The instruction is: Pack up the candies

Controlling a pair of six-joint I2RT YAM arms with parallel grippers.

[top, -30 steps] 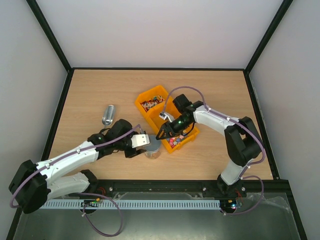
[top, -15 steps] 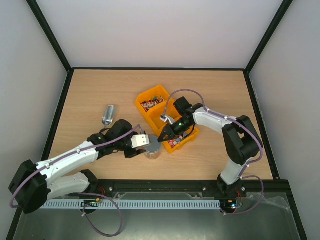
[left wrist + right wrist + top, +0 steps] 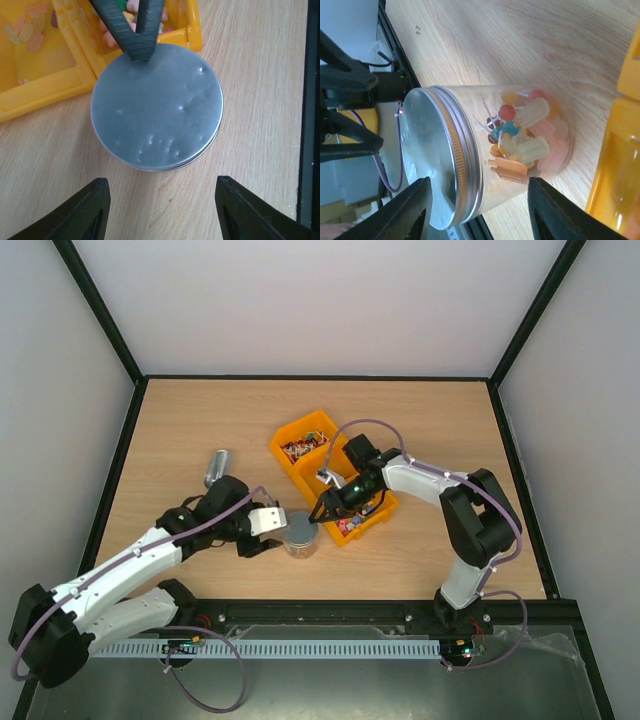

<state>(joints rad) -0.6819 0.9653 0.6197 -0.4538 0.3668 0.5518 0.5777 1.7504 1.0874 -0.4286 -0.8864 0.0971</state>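
Observation:
The candies [image 3: 297,449], small red and white sweets, lie in the far compartment of the yellow bin [image 3: 322,425]. A clear jar [image 3: 300,538] with a silver lid [image 3: 157,107] stands just in front of the bin and holds lollipops and pastel pieces [image 3: 525,135]. My left gripper [image 3: 272,532] is open and empty just left of the jar; in the left wrist view [image 3: 160,210] its fingers stand clear of the lid. My right gripper [image 3: 320,510] is open at the jar's far right side; in the right wrist view [image 3: 480,210] its fingers straddle the jar without closing on it.
The near compartment [image 3: 375,512] of the yellow bin holds chunkier pastel pieces [image 3: 348,525]. A silver cylinder [image 3: 216,468] lies on its side left of the bin, behind my left arm. The table's black front rail [image 3: 400,612] runs in front of the jar.
My left gripper has drawn back to the left. My right gripper has stayed close to the jar's far side.

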